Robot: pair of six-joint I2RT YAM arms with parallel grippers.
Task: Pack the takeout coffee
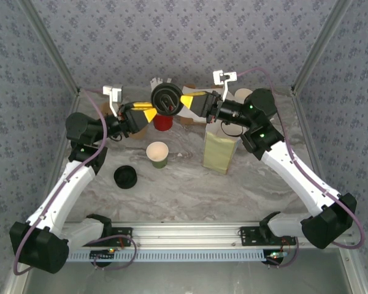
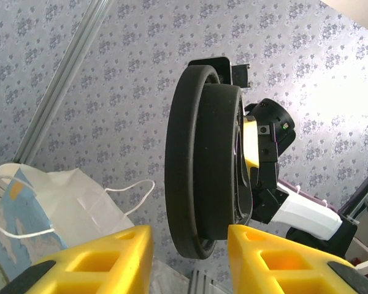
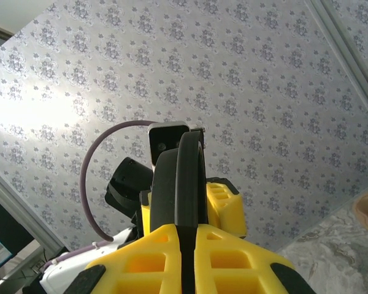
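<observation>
The takeout coffee's green cup point(image 1: 157, 154) stands lidless on the table, in front of both grippers. A round black lid point(image 1: 165, 98) hangs in the air behind it. My right gripper point(image 1: 185, 101) is shut on the lid's thin rim point(image 3: 190, 171), fingers point(image 3: 233, 251) pressed together point(image 3: 187, 228). From the other side my left gripper point(image 1: 153, 112) straddles the lid point(image 2: 202, 165). Its jaws stand apart point(image 2: 190, 229): the right finger point(image 2: 264, 257) lies against the lid, and wallpaper shows between the lid and the left finger point(image 2: 110, 257). Seen edge-on, the lid looks like two nested discs.
The white-and-yellow paper bag point(image 1: 219, 150) stands upright under the right arm. A black stack of lids point(image 1: 126, 177) sits front left. A red cup point(image 1: 163, 122) stands under the raised lid, white cups point(image 1: 242, 95) at the back right. A white bag with cord handles point(image 2: 80, 202) stands by the wall.
</observation>
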